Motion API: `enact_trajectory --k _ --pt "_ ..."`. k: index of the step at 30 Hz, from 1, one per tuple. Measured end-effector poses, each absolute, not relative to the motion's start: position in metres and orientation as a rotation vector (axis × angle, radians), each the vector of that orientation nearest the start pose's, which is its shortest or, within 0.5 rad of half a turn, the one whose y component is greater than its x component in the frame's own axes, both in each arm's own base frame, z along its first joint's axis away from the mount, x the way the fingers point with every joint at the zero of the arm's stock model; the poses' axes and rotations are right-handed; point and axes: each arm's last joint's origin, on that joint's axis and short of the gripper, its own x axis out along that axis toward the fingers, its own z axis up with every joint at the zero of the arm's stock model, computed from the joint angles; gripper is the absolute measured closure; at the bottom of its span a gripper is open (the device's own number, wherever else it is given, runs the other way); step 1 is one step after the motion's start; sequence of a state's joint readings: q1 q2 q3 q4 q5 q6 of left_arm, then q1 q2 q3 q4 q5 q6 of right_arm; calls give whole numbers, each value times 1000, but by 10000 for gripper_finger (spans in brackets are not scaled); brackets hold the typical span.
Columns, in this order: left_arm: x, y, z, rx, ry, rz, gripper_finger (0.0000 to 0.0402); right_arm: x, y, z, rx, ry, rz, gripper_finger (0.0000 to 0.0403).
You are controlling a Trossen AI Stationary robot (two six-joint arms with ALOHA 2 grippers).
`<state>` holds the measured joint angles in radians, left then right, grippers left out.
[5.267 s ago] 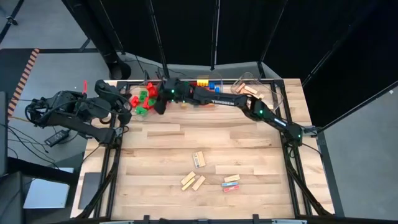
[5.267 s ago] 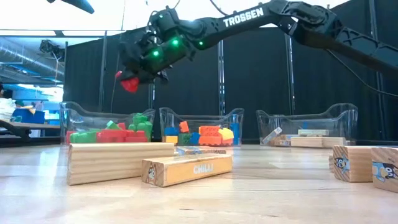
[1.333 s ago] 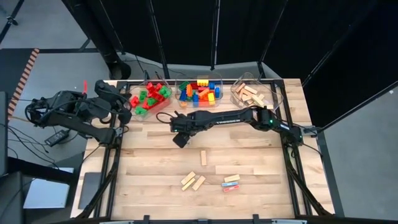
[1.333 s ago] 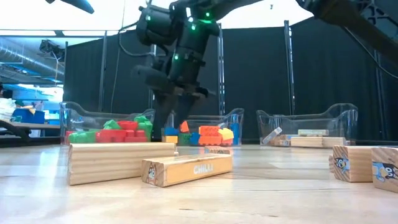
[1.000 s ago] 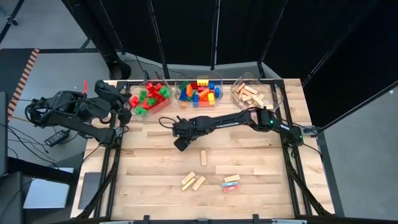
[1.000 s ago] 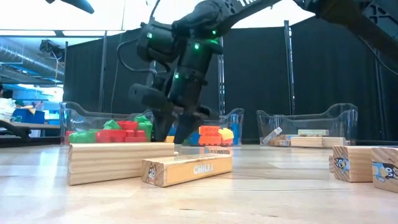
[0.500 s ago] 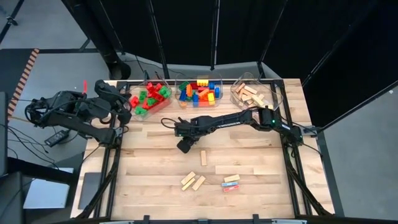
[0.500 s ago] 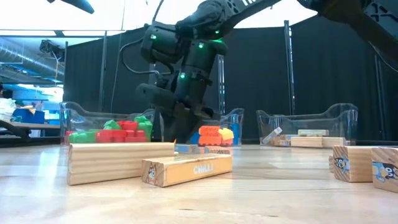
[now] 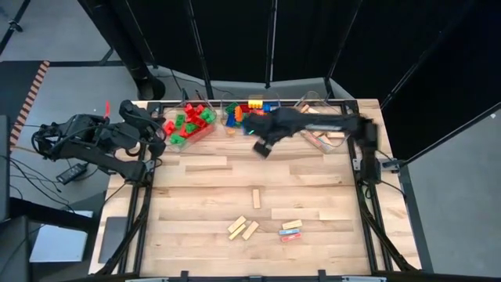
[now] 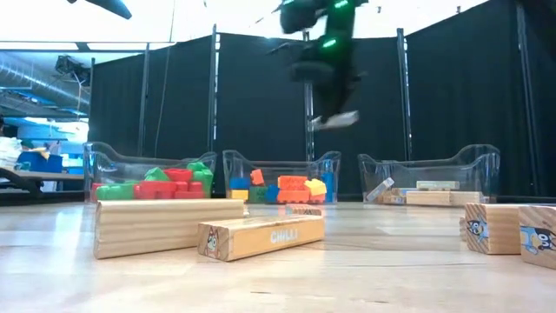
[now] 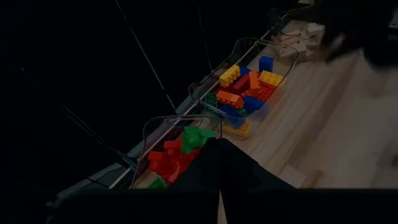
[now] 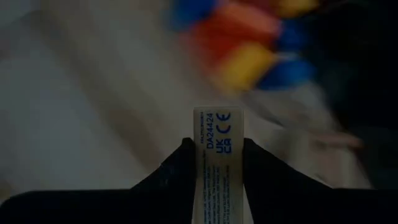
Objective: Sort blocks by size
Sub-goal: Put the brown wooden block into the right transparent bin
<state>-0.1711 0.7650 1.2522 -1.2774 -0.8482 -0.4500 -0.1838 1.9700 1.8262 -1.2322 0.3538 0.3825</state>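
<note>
My right gripper (image 9: 262, 147) is high over the table's far middle, in front of the bins, shut on a tan wooden block (image 12: 219, 134); the low view shows gripper and block (image 10: 334, 120) well above the bins. My left gripper (image 11: 217, 168) is shut and waits at the table's far left edge (image 9: 159, 135). Other wooden blocks lie flat on the table: a single block (image 9: 255, 198), a pair (image 9: 243, 229) and two more (image 9: 291, 229). My right gripper pinches the wooden block between its two fingers (image 12: 180, 168), one on each side of the narrow printed face (image 12: 219, 155). The fingers come from above, slanting down. The block is lifted clear of the table and the bins.
Three clear bins stand along the far edge: red and green bricks (image 9: 188, 124), mixed coloured bricks (image 9: 250, 113), and wooden blocks (image 9: 317, 117). In the low view a large wooden bar (image 10: 169, 226) and a printed block (image 10: 261, 236) lie near the camera.
My right gripper has risen from the table's middle, carrying the wooden block, and has swung fast toward the far right, to in front of the bins. The single block it stood by still shows on the table.
</note>
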Motion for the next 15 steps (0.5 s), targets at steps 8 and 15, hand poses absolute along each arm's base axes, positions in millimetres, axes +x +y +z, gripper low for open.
enact_trajectory --k 8,15 --pt "82 8 392 -23 537 776 397 249 -128 284 376 1119 -1033 291" --pt "81 8 393 -16 530 792 397 188 -151 248 510 997 -1184 291"
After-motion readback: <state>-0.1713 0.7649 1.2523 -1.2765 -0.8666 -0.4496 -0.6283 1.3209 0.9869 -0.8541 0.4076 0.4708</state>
